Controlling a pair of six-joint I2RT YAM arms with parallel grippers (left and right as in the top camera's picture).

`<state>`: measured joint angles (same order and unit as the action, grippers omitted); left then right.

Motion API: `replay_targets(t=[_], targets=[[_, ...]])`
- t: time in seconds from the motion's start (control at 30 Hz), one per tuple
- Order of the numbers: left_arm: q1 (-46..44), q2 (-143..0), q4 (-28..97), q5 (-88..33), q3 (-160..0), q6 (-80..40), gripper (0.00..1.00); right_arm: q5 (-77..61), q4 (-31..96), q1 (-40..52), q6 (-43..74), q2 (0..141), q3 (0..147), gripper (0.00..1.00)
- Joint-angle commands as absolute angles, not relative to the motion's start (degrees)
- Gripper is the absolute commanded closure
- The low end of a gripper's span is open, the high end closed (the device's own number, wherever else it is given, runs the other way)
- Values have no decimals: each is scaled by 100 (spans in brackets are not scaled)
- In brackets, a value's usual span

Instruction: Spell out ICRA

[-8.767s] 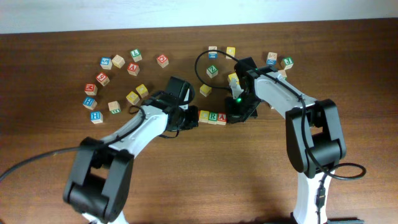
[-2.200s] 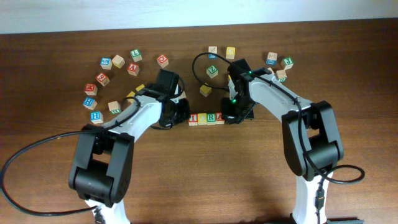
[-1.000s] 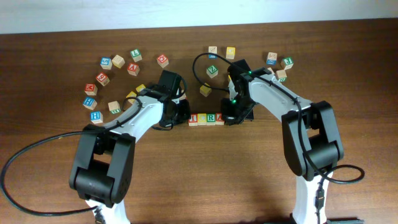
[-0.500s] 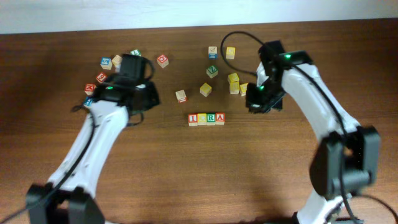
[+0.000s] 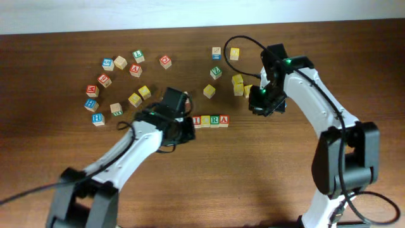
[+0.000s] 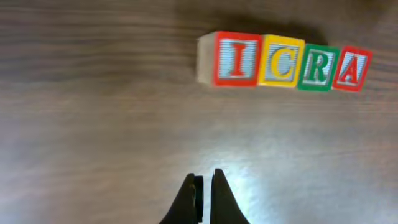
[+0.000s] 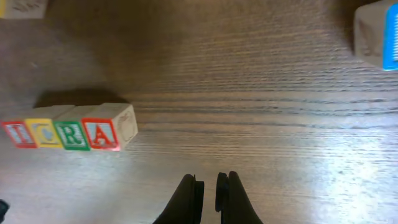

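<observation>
The ICRA row (image 5: 211, 120) is laid side to side on the tabletop (image 5: 253, 177) and looks finished. The left pincer (image 6: 205, 182) is moving just off the I end, the right pincer (image 7: 209, 183) further past the A. Both are pinched closed, nothing held.

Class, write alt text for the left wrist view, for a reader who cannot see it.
Four wooden letter cubes, touching in a row, spell ICRA on a dark wooden table. The left end effector, shut and empty, sits at the bottom edge, apart from the row.
</observation>
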<state>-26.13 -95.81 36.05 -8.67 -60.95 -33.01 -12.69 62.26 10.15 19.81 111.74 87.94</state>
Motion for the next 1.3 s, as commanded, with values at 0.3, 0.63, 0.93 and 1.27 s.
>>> replay_targets(t=[0.3, 0.63, 0.93, 1.27], targets=[[-2775, -10849, 2488, -963, -6045, -3516, 100, -1306, 5955, 1317, 2045, 11773, 8602, 96], [-2775, -10875, 2255, -701, -6045, -3516, 100, -1347, 5961, 1323, 2045, 11773, 8602, 96], [-2775, -10875, 2209, -620, -6045, -3516, 100, -1347, 5957, 1323, 2045, 11773, 8602, 96], [-2775, -10875, 2163, -620, -6045, -3516, 100, -1347, 5964, 1323, 2045, 11773, 8602, 96]])
